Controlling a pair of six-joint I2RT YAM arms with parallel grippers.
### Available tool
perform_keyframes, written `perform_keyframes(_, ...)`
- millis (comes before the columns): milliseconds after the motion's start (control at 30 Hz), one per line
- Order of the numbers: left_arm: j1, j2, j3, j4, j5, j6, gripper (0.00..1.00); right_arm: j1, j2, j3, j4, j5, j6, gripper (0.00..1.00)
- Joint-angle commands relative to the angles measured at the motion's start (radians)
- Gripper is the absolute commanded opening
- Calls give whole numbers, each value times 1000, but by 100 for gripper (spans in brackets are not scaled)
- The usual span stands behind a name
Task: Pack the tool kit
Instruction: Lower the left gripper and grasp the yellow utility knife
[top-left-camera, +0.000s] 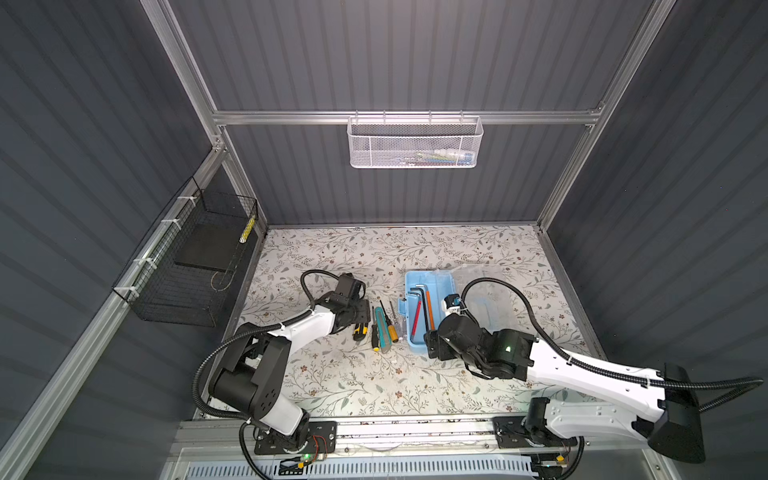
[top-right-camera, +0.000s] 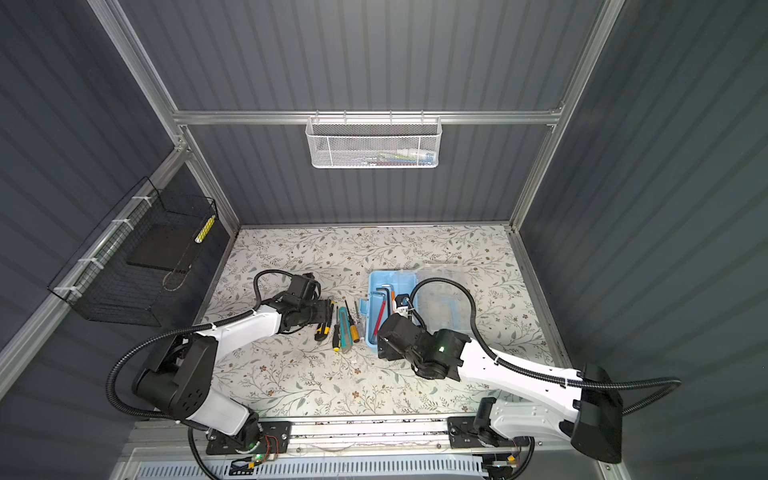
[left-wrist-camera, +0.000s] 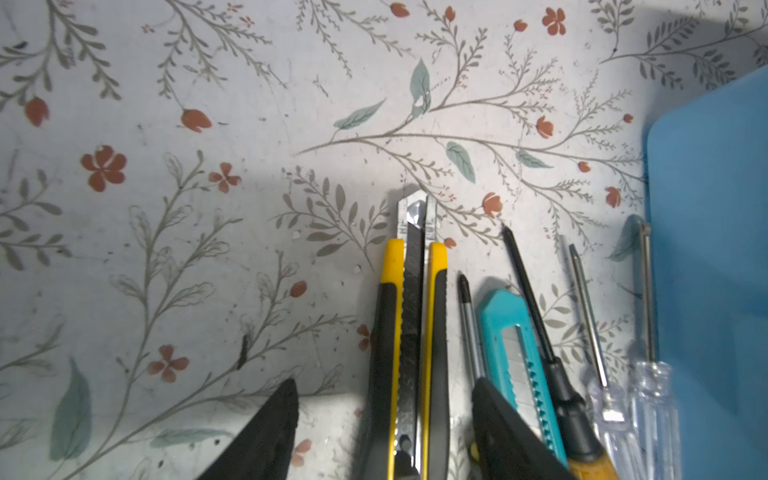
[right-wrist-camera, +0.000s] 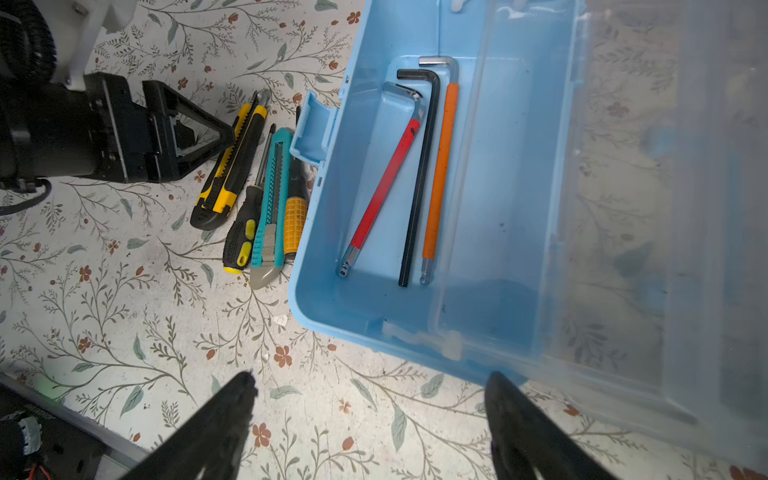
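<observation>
The light-blue tool kit box (top-left-camera: 415, 279) (top-right-camera: 379, 279) lies open on the floral table, its clear lid (top-left-camera: 484, 299) (right-wrist-camera: 623, 208) swung out to the right. Red, black and orange hex keys (right-wrist-camera: 419, 174) lie inside it. Left of the box lie a yellow-black utility knife (left-wrist-camera: 411, 316) (top-left-camera: 360, 333), a teal utility knife (top-left-camera: 380, 328) (left-wrist-camera: 511, 345) and several screwdrivers (left-wrist-camera: 552, 357) (top-left-camera: 393, 330). My left gripper (top-left-camera: 360, 318) (left-wrist-camera: 384, 399) is open and straddles the yellow-black knife, with gaps on both sides. The right gripper (top-left-camera: 432, 347) (right-wrist-camera: 370, 395) is open and empty, just off the box's near edge.
A white mesh basket (top-left-camera: 415, 143) hangs on the back wall. A black wire basket (top-left-camera: 195, 266) hangs on the left wall. The arms' base rail (top-left-camera: 415, 432) runs along the table's front edge.
</observation>
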Motion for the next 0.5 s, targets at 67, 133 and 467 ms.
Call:
perform_keyframes(67,-12,44,-14,17,13,6,67,-8,-11,-20,10,4,5,86)
perform_keyframes(133,-24,55,-17,14,-9,5,66,-10,-11,-19,12,1,3,86)
perform_keyframes(467,-112,113,30,-70,-211,4,57,-19,-19,-28,25,-8,1,86)
